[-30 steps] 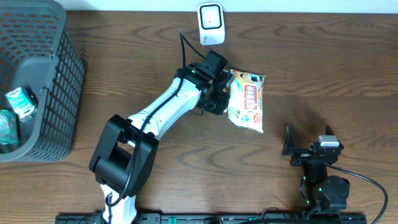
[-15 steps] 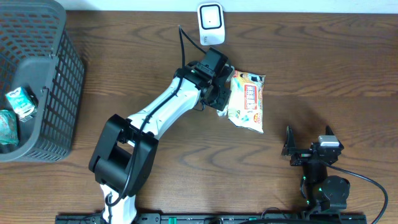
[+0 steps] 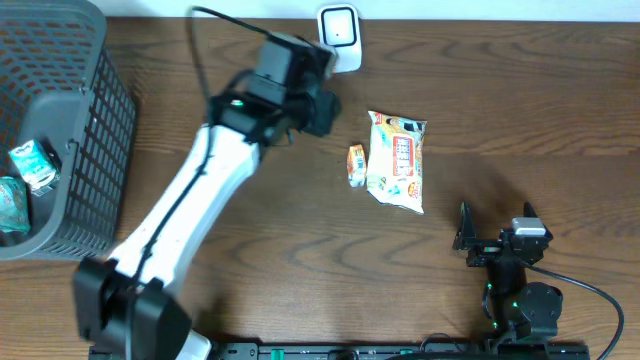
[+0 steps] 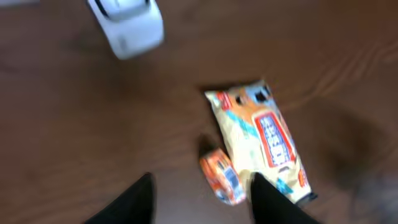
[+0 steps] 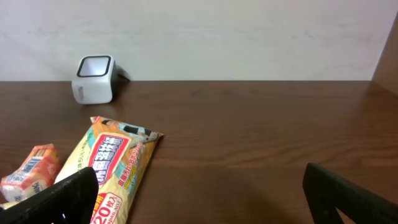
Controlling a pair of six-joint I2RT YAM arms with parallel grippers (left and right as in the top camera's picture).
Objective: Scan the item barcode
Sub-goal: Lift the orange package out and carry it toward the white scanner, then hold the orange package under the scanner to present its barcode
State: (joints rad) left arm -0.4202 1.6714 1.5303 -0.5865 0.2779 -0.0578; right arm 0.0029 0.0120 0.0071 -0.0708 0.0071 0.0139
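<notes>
Small orange packet (image 3: 355, 165) lies mid-bench, just beside the larger pack (image 3: 397, 160), with the scanner (image 3: 339, 38) at the back edge. Left fingers (image 4: 134, 202) are apart and empty; right fingers (image 5: 68, 193) are wide apart and empty.

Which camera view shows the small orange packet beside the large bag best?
The overhead view: the small orange packet lies whole and sharp, beside the large bag. The left wrist view shows it blurred; the right wrist view shows it at the frame's edge.
</notes>
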